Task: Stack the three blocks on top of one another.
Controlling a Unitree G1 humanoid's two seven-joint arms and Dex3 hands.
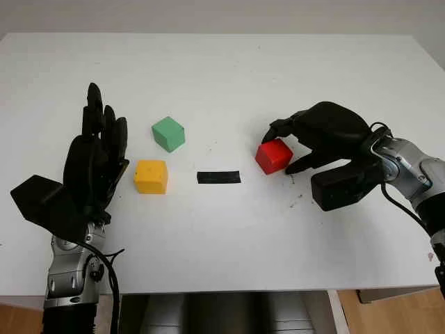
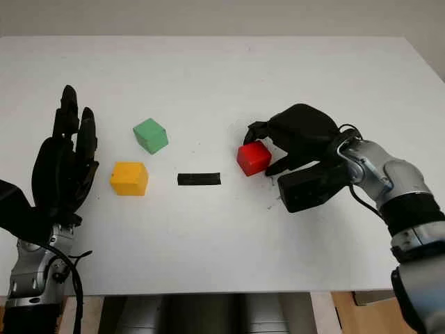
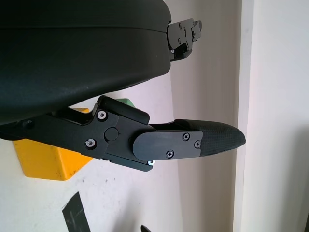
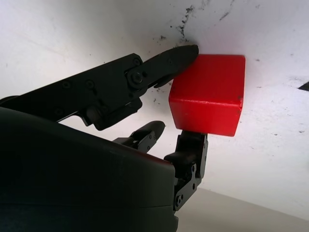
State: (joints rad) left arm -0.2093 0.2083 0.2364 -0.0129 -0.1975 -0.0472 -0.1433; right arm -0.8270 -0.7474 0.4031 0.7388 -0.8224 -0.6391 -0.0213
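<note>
Closing around the red block (image 1: 273, 156) on the white table (image 1: 229, 69), the right hand (image 1: 306, 142) has its fingers curled over the cube's far side and its thumb (image 4: 169, 60) pressed against the near side, with the block sitting on the tabletop right of centre. The wrist view shows the cube as a plain, glossy red block with crisp edges and a small nick at one corner, one finger near its lower left corner and the thumb tip at its upper left edge. Dark scuff marks fleck the table just beside the block. Left of it, apart from the cube, lies a short black strip (image 1: 218, 177), flat on the surface. Further left sits the yellow block (image 1: 151, 176), a matte cube squarely on the table, and just behind it, a little to the right, the green block (image 1: 168, 133), turned at an angle so one corner faces forward; the two are near each other but not touching. The left hand (image 1: 97, 156) stands open at the table's left side, just beside the yellow block, holding nothing.
</note>
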